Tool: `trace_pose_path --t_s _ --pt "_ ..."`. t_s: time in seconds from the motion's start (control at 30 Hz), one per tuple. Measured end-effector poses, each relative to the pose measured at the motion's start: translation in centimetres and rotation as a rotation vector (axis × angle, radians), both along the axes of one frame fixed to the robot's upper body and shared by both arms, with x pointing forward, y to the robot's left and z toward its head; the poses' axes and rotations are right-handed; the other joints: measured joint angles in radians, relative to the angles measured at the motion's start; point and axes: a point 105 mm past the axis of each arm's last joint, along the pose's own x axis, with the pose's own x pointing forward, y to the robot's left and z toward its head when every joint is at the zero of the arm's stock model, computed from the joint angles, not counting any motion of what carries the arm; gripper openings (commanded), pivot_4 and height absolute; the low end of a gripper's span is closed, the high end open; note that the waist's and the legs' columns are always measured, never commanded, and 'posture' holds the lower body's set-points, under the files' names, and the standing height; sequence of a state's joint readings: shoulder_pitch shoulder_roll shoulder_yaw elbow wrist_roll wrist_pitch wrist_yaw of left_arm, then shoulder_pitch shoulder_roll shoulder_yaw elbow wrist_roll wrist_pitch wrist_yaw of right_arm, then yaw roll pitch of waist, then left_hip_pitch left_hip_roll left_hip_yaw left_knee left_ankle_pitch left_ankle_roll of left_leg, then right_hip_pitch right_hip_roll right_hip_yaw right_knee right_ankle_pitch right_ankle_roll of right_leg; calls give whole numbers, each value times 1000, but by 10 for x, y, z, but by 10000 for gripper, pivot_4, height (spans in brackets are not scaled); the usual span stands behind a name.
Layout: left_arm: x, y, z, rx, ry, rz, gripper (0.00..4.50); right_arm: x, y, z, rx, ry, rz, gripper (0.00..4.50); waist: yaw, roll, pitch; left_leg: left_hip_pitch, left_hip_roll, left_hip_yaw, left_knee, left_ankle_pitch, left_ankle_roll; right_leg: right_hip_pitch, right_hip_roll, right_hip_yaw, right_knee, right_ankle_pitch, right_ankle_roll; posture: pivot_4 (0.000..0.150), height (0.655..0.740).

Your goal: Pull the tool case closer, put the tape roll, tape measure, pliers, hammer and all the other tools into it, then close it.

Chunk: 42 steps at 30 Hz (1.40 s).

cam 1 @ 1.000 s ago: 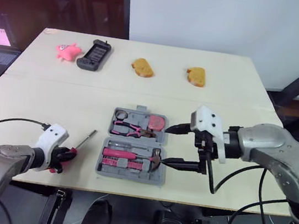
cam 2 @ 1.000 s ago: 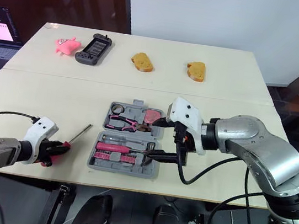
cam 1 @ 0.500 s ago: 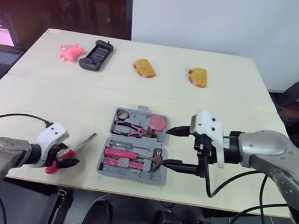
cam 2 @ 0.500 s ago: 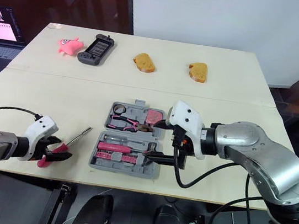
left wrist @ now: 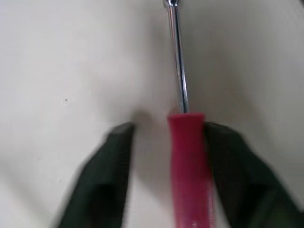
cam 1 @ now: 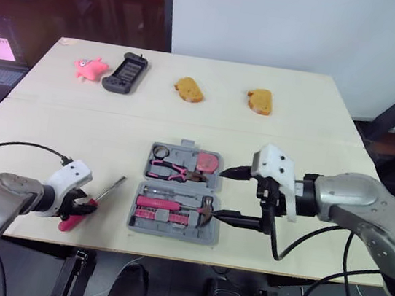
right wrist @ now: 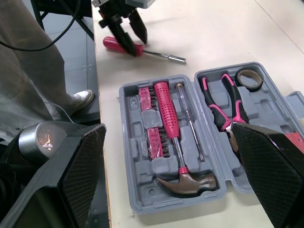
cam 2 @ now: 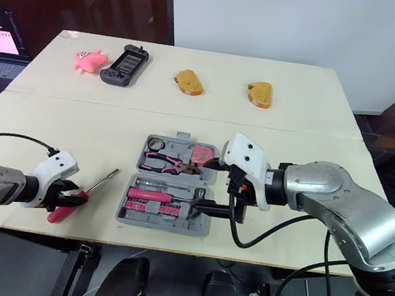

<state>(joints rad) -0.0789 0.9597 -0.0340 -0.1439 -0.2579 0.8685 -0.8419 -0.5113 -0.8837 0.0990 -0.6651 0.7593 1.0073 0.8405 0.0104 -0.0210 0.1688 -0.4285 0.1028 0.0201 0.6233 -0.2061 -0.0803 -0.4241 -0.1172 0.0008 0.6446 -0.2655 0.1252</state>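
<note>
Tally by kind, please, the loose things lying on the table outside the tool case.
Bread slices: 2
Pink toy: 1
Black handheld device: 1
Red-handled screwdriver: 1
Total: 5

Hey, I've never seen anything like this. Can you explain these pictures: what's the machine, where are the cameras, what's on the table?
This is a humanoid robot with two arms, each ending in a two-fingered black gripper. The two wide pictures come from cameras on its head, looking down at a table; the two close-ups come from its wrists. An open grey tool case sits mid-table, holding a hammer, pliers and a tape roll. The left gripper is open around a red-handled screwdriver near the table's front edge, not clamped on it. The right gripper is open beside the case, holding nothing. At the far side lie a pink toy, a black handheld device and two pieces of bread.
</note>
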Motion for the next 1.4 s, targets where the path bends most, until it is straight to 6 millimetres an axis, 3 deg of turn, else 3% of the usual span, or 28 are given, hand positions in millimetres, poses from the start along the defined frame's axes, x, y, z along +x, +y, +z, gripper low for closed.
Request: trace_pose_path --t_s 0.03,0.07,0.27,0.33,0.47,0.57,0.8,0.9,1.17,1.4 --pt "0 0 1 -3 -1 4 5405 0 0 0 -1 0 0 45000 0 0 0 0 0 0 0 0 0 0 0 0 0 0 0 1500 7207" --pt "0 -1 3 -3 -1 1 3686 0 0 0 -1 -2 1 45000 0 0 0 0 0 0 0 0 0 0 0 0 0 0 0 1500 7207" --pt "7 3 9 -39 16 43 3683 -1 -2 0 -7 2 7 45000 1 0 1 0 0 0 0 0 0 0 0 0 0 0 0 1500 7207" --pt "22 6 25 -88 -22 68 3672 -2 -3 -1 -12 6 11 45000 6 -3 2 -1 0 0 1 0 0 0 0 0 0 0 0 1500 7207" --pt "47 6 84 -149 -137 10 3669 -4 -9 -4 -42 26 16 45000 2 -9 6 -7 0 -1 5 0 0 -2 0 -1 -1 0 0 1500 7207" --pt "52 -8 112 -174 -155 -121 3668 -7 -16 -9 -73 49 14 45000 2 -9 6 -9 0 -1 6 0 0 -4 0 -1 -1 0 1 1500 7207" --pt "46 -64 131 -190 -62 -510 3667 -15 -39 -13 -126 94 -36 45000 3 -9 7 -11 0 -1 7 0 0 -5 0 -1 1 0 1 1500 7207" --pt "46 -91 132 -155 -56 -677 3666 -21 -49 -11 -138 102 -74 45000 5 -9 7 -11 0 -1 7 0 0 -5 0 -1 1 0 1 1500 7207" --pt "19 -147 100 -116 79 -968 3666 -42 -62 -9 -154 139 -140 45000 4 -9 7 -12 0 -2 8 0 0 -4 0 -1 1 1 3 1500 7207" --pt "14 -175 76 -93 103 -1025 3666 -54 -60 -5 -135 149 -182 45000 4 -10 8 -12 0 -3 10 0 1 -4 0 -1 1 0 2 1500 7207"
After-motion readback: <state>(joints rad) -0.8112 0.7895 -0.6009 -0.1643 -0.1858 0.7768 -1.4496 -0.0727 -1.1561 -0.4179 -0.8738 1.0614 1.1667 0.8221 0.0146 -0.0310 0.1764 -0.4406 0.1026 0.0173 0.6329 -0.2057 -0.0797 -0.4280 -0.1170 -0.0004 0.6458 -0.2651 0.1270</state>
